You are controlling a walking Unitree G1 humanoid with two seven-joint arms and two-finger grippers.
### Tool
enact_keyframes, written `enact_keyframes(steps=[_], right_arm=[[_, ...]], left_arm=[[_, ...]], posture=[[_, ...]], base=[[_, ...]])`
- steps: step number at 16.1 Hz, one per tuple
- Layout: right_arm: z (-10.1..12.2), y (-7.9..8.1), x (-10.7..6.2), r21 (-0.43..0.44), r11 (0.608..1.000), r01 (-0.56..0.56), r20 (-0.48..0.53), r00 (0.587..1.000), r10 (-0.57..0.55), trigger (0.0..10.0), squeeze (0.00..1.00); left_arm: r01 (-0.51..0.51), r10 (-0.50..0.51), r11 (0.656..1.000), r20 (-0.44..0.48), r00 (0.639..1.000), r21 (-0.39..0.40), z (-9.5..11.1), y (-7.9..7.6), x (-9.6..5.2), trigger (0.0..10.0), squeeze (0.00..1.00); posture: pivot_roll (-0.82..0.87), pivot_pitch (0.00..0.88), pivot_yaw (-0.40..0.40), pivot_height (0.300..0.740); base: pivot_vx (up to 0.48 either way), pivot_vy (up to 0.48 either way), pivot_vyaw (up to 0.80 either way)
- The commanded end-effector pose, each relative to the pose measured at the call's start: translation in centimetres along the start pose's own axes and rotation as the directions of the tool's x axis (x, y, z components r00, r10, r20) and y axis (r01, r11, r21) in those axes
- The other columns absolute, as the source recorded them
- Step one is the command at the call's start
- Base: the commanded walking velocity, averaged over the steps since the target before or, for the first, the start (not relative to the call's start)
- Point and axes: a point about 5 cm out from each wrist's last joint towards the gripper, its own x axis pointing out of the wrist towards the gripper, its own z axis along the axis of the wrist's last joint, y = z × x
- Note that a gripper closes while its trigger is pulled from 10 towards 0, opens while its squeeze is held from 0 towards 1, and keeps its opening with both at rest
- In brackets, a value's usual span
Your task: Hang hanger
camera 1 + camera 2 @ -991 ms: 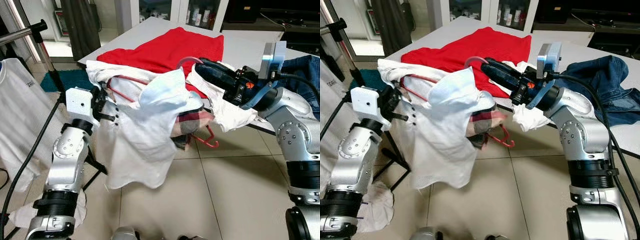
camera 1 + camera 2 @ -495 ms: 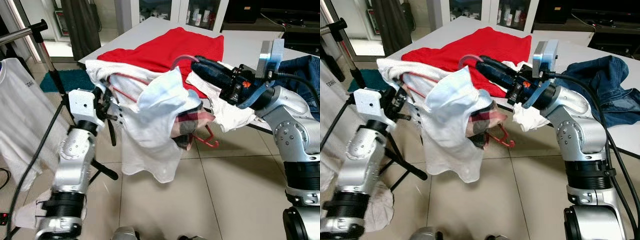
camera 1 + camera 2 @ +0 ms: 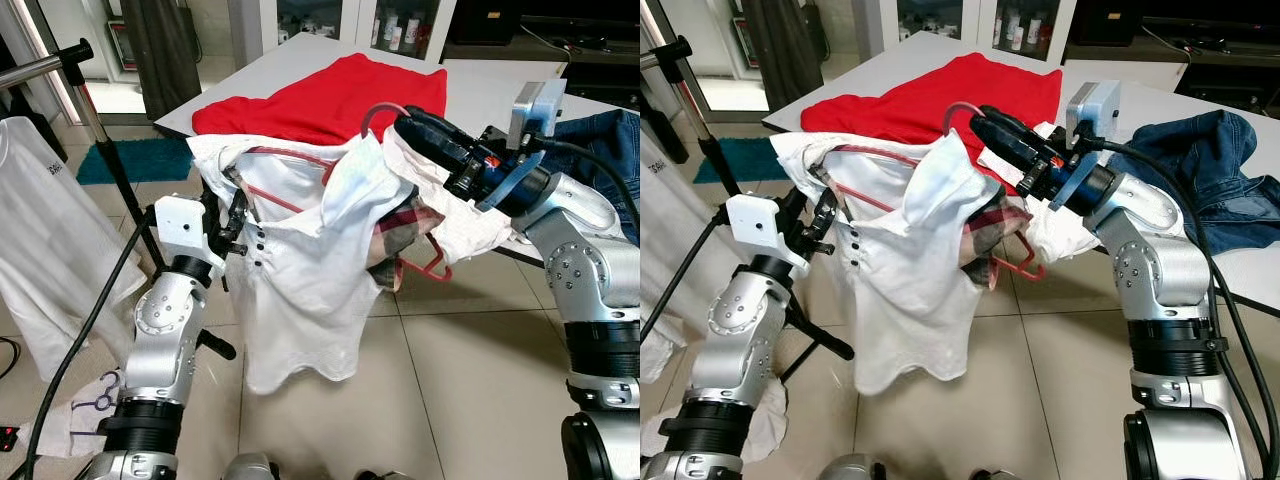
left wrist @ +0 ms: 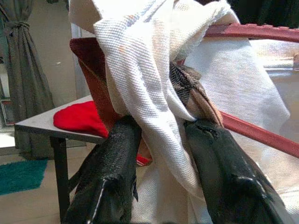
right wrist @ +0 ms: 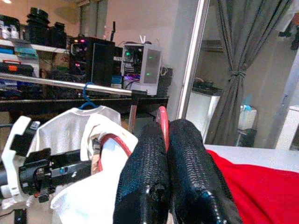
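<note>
A white shirt (image 3: 300, 270) hangs on a red hanger (image 3: 290, 153) between my two grippers, in front of the table. My right gripper (image 3: 405, 125) is shut on the hanger's red hook (image 5: 162, 122), which sticks up between its fingers (image 5: 187, 154). My left gripper (image 3: 235, 205) is at the shirt's other shoulder. Its fingers (image 4: 117, 154) pinch white cloth and a bit of plaid fabric beside the hanger's red arm (image 4: 261, 135). The other end of the red hanger (image 3: 430, 265), with plaid cloth, sticks out at the shirt's right side.
A clothes rail (image 3: 40, 65) stands at the left with a white T-shirt (image 3: 40, 220) hanging on it. A red garment (image 3: 330, 90) and blue jeans (image 3: 605, 130) lie on the white table (image 3: 500, 80). White cloth (image 3: 80, 415) lies on the floor.
My left arm has moved right and closer to the table, carrying the shirt's shoulder. The shirt now hangs spread between the grippers. My right gripper has barely moved.
</note>
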Motion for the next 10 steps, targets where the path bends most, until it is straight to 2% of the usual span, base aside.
enact_keyframes(steps=[1,5,6,7,8,10], right_arm=[[-1.4,0.6,0.9,0.032,0.999,-0.033,-0.055,0.998,0.035,0.0,0.13],[-1.7,0.2,1.3,0.017,1.0,0.016,-0.067,0.998,-0.015,0.0,0.14],[-1.9,0.0,1.5,0.003,0.999,0.04,-0.078,0.996,-0.039,0.0,0.14],[-2.1,-0.1,1.6,-0.007,0.999,0.051,-0.086,0.995,-0.051,0.0,0.14],[-2.2,-0.1,1.7,-0.012,0.998,0.056,-0.09,0.994,-0.057,0.0,0.14],[-2.6,-0.1,1.9,-0.037,0.996,0.082,-0.106,0.991,-0.085,0.0,0.14]], left_arm=[[0.083,-0.084,0.996,0.097,0.992,0.007,1.9,-2.2,0.8,10.0,0.0],[0.078,-0.073,0.996,0.109,0.991,-0.039,1.8,-3.9,0.6,10.0,0.0],[0.094,-0.091,0.995,0.106,0.99,-0.024,1.6,-4.6,0.5,10.0,0.22],[0.107,-0.105,0.994,0.106,0.989,-0.008,1.6,-5.0,0.4,10.0,0.65],[0.118,-0.118,0.993,0.108,0.987,0.007,1.7,-5.2,0.4,10.0,1.0],[0.122,-0.126,0.991,0.102,0.987,0.049,1.6,-5.2,0.3,10.0,1.0]], posture=[[0.07,0.0,-0.004,0.74],[0.07,0.0,-0.004,0.74],[0.08,0.0,-0.008,0.74],[0.08,0.0,-0.009,0.74],[0.08,0.0,-0.009,0.74],[0.08,0.0,-0.009,0.74]], base=[[0.0,0.0,0.0],[0.0,0.0,0.0],[0.0,0.0,0.0],[0.0,0.0,0.0],[0.0,0.0,0.0],[0.0,0.0,0.0]])
